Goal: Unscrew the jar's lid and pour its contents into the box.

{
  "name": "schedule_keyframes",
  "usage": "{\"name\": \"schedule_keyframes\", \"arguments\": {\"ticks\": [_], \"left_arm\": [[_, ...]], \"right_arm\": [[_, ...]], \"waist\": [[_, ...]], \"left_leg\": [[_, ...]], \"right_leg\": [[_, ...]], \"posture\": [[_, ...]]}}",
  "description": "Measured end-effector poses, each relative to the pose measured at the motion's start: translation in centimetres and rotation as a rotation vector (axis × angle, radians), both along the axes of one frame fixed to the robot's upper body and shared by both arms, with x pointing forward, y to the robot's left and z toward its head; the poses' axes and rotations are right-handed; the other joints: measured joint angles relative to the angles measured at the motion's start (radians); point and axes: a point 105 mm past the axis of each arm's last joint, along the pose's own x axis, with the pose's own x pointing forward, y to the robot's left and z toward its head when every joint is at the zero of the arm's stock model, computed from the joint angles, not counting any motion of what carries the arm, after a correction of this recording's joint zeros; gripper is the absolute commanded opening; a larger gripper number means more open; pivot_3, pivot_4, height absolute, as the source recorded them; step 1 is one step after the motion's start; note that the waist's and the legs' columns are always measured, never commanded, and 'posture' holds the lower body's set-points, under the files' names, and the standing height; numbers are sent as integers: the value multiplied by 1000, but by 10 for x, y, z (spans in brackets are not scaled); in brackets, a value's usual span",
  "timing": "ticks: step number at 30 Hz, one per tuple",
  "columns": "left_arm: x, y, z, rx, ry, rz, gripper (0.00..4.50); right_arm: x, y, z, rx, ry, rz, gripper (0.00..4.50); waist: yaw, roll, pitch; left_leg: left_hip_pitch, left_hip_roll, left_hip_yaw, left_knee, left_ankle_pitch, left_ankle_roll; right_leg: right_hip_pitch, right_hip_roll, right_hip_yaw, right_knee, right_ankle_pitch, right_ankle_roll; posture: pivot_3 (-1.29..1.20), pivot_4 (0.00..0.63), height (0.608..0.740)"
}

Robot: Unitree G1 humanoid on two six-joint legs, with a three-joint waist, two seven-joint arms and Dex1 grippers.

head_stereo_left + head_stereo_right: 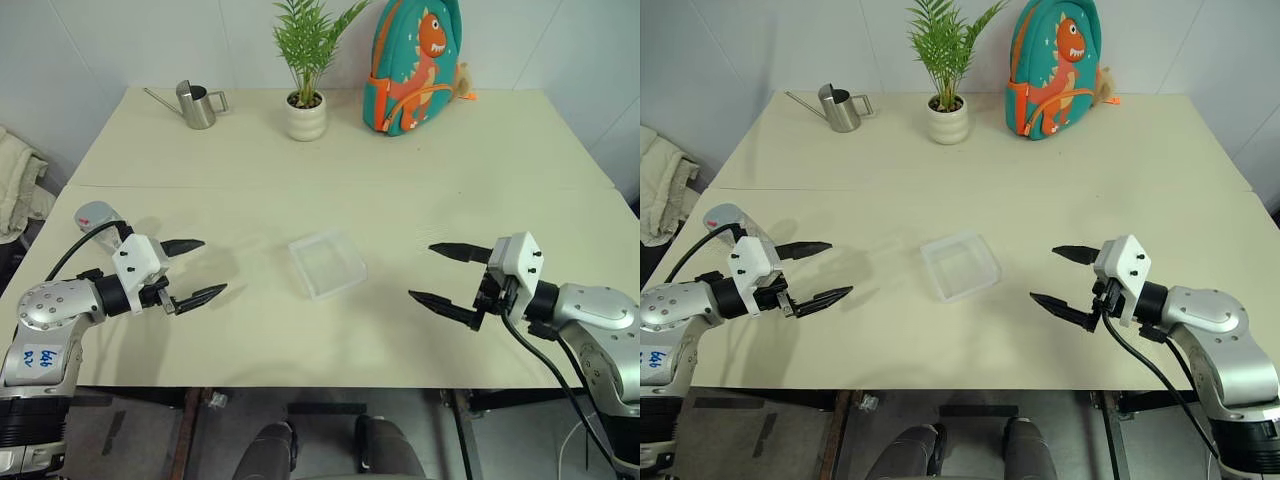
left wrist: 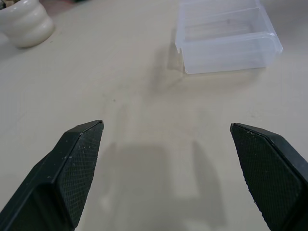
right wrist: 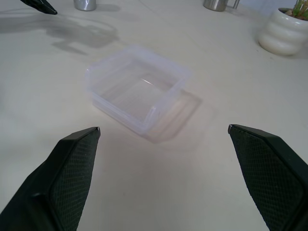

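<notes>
Left tool (image 1: 197,270) and right tool (image 1: 447,277) hover wide open, empty, pointing inward at the box (image 1: 327,263)

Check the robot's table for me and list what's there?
Surface: table, beige, no spills seen.
Job's things: box in the middle, empty; jar at the left edge, lid on; contents can't be seen.
Clutter: watering can, plant pot, backpack along the far edge.
Grippers: left gripper and right gripper open, empty, either side of the box.
Cables: left cable, right cable, black.
Surroundings: wall, cloth.
</notes>
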Motion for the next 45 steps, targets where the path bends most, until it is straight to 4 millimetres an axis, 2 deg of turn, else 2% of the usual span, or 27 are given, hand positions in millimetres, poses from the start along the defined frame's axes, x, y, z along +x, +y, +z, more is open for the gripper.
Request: {"name": "schedule_keyframes", "arguments": {"ticks": [4, 8, 14, 19, 24, 27, 30, 33, 40, 45], "left_arm": [[-2, -2, 3, 3, -18, 3, 4490], [-10, 5, -10, -20, 6, 70, 4490], [-41, 58, -53, -255, 66, 532, 4490], [-60, 105, -51, -332, -66, 939, 4490], [-56, 135, -38, -477, -160, 1150, 4490], [-42, 151, -23, -470, -189, 1123, 4490], [-21, 145, -8, -423, -186, 965, 4490], [-3, 141, -7, -381, -131, 850, 4490], [18, 151, -2, -325, -108, 794, 4490], [40, 146, -5, -314, -68, 725, 4490]], "right_arm": [[3, 6, 6, -3, -18, 33, 4500], [10, 10, 1, 27, 15, 40, 4500], [20, 47, 22, 98, -22, 176, 4500], [23, 75, 33, 124, -30, 286, 4500], [25, 94, 43, 138, -47, 351, 4500], [25, 108, 45, 154, -39, 378, 4500], [25, 115, 44, 169, -37, 383, 4500], [24, 120, 45, 186, -42, 373, 4500], [19, 122, 51, 198, -71, 360, 4500], [19, 119, 51, 208, -72, 325, 4500]], "waist": [[-1, 0, 0], [-3, 0, 0], [-23, 0, 0], [4, -1, 0], [26, -2, -1], [22, -3, -2], [19, -3, -2], [16, -3, -2], [-6, -3, -2], [-5, -3, -2]], "left_leg": [[1, 1, 2, 0, 0, 0], [1, 2, 6, 0, -1, -1], [2, 6, 10, 4, -8, 2], [2, 7, 10, 10, -11, 1], [2, 7, 10, 13, -10, 1], [2, 9, 11, 12, -10, 0], [2, 9, 12, 11, -10, 0], [0, 10, 12, 10, -11, -1], [0, 12, 13, 9, -12, -2], [0, 12, 14, 10, -12, -1]], "right_leg": [[-1, 1, 2, 0, 0, 0], [-1, 1, 6, 0, 0, 0], [-3, 3, 8, 0, 0, 0], [-1, 5, 8, 1, 1, -1], [0, 6, 7, 1, 3, -1], [0, 7, 7, 1, 4, -3], [-1, 8, 8, 0, 4, -3], [-3, 8, 7, -1, 4, -4], [-4, 10, 7, 1, 4, -4], [-5, 10, 7, 1, 4, -4]], "posture": [[0, 150, 740], [0, 150, 740], [0, 150, 740], [0, 150, 740], [0, 150, 740], [0, 150, 740], [0, 150, 740], [0, 150, 740], [0, 150, 740], [0, 150, 740]]}}
